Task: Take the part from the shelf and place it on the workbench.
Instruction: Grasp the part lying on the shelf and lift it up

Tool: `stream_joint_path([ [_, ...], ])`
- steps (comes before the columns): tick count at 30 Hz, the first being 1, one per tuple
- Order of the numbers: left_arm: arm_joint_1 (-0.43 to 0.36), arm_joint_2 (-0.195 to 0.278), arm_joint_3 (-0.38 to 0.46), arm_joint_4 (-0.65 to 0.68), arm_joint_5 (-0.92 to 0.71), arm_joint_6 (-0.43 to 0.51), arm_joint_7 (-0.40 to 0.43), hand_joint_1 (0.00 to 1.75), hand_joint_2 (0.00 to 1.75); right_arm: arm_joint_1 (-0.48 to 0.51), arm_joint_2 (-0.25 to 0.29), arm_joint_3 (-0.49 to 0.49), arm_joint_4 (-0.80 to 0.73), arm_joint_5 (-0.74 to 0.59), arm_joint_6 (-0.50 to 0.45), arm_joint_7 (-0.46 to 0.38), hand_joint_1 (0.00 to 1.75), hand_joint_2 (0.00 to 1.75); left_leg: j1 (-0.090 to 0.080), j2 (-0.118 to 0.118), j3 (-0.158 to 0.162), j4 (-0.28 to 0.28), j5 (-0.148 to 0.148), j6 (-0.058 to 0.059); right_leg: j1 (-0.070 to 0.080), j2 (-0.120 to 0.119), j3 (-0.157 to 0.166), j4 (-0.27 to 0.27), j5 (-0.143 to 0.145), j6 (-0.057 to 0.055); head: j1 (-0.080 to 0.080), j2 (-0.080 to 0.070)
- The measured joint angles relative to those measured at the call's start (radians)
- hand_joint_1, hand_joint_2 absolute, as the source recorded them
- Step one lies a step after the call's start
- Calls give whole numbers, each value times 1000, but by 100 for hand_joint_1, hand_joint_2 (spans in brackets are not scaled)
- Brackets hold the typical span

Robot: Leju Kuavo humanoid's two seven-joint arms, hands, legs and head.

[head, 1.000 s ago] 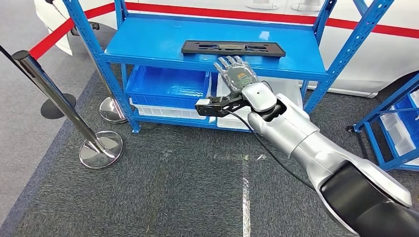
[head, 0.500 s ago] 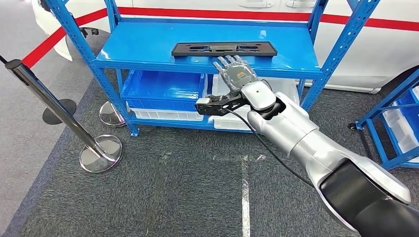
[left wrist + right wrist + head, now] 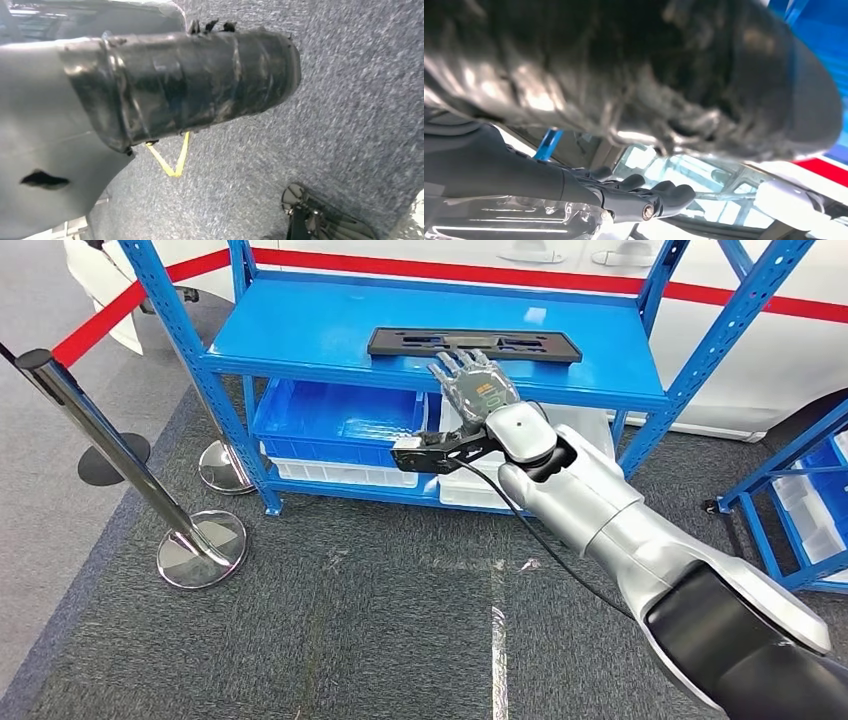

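Blue shelf [image 3: 300,325]: top deck at reach height, with a white vehicle body carrying a red stripe [image 3: 450,273] behind it. Lower tier holds a blue bin [image 3: 335,415] and white bins.

Right arm extended toward the deck's front edge. A chrome stanchion [image 3: 120,455] stands well off to the left, no interference.

Part [image 3: 474,343]: long flat black plate, lying flat on the top deck, long axis parallel to the front edge, set slightly back from it. Untouched.

Right hand [image 3: 475,390]: fingers spread wide, holding nothing, back of hand up, fingertips just short of the part's near edge.

Left hand [image 3: 200,82]: hangs over the carpet; fingers not visible, so its state cannot be told.

Step in hand (judgement): reach and grasp. The plate is thin and low, so get the fingers over the top and the thumb under the near edge, or draw it toward the deck edge first. Grip near mid-length to limit tipping.
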Motion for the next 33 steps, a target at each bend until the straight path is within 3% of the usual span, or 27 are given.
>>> stream_joint_path([
  [1,0,0,0,0,0,0,0,0,0,2,0,0,0,0,1,0,0,0,-1,0,2,1,-2,2,0,0,-30,46,-5,0,0,0],
  [2,0,0,0,0,0,1,0,0,0,4,0,0,0,0,2,0,0,0,-1,-1,4,2,-5,2,0,0,-40,52,10,-1,0,0],
  [3,0,0,0,0,0,2,0,0,0,5,0,0,0,0,3,0,0,0,-1,-1,8,3,-8,2,0,0,-31,18,43,-4,0,0],
  [5,2,-2,0,0,0,3,0,0,0,5,0,0,0,-1,3,0,0,0,-3,-3,15,5,-17,-2,3,0,26,-119,120,-15,0,0],
  [7,1,-4,0,0,-1,6,0,0,0,4,0,0,0,-2,3,0,0,0,-6,-5,16,8,-24,-10,8,1,71,-216,147,-24,-1,0],
  [10,1,-4,0,0,-1,10,1,0,0,3,1,0,0,-3,3,0,0,0,-4,-6,16,4,-29,-25,10,2,85,-240,140,-32,-1,0],
  [12,2,-5,0,0,-1,11,1,0,0,2,1,0,0,-3,3,1,0,0,-3,-3,8,32,-51,-36,4,2,95,-248,139,-39,-4,0],
  [15,1,-5,0,0,0,12,0,0,0,2,3,1,0,-4,3,1,0,0,-2,1,-78,205,-125,-47,1,3,107,-251,133,-49,-11,0],
  [16,0,-5,0,0,1,11,0,0,0,4,3,1,0,-4,3,1,0,0,-1,1,-110,255,-134,-48,2,3,110,-251,130,-49,-12,0],
  [17,1,-5,0,0,2,9,0,0,0,6,3,2,0,-4,3,1,0,0,-1,1,-127,274,-125,-49,2,4,114,-250,126,-50,-12,0],
  [18,2,-5,0,0,3,7,0,0,0,8,3,2,0,-4,3,1,0,0,-1,1,-126,253,-96,-48,3,4,118,-248,122,-49,-12,0],
  [20,4,-4,0,0,3,4,0,0,0,10,3,3,0,-4,2,1,0,0,-1,1,-80,131,-17,-44,3,5,129,-243,110,-45,-12,0],
  [22,2,-3,0,0,3,3,0,0,0,8,3,3,0,-4,2,1,0,0,-6,1,-35,35,17,-36,6,6,132,-237,100,-38,-12,0],
  [25,0,-2,0,0,2,2,0,0,0,7,3,4,0,-4,2,1,0,0,-8,-1,-22,11,7,-20,10,6,130,-238,93,-25,-12,0],
  [27,2,-3,0,0,2,2,0,0,0,5,3,4,0,-4,2,1,0,0,-3,0,-13,3,6,-8,10,4,120,-209,73,-16,-10,0],
  [28,2,-3,0,0,2,2,0,0,0,4,3,4,0,-4,2,1,0,0,-1,0,-8,0,5,-3,9,3,99,-166,51,-12,-9,0],
  [31,2,-3,0,0,1,2,0,0,0,10,3,4,0,-4,2,1,0,0,-2,1,1,0,-3,8,5,1,-3,21,-9,-5,-7,0],
  [32,2,-3,0,0,1,2,0,0,0,13,3,5,0,-4,2,1,0,0,-2,0,4,1,-7,9,4,1,-24,44,-3,-5,-7,0],
  [33,2,-3,0,0,1,2,0,0,0,14,3,5,0,-4,2,1,0,0,-2,0,8,3,-11,9,3,1,-25,27,23,-6,-7,0],
])
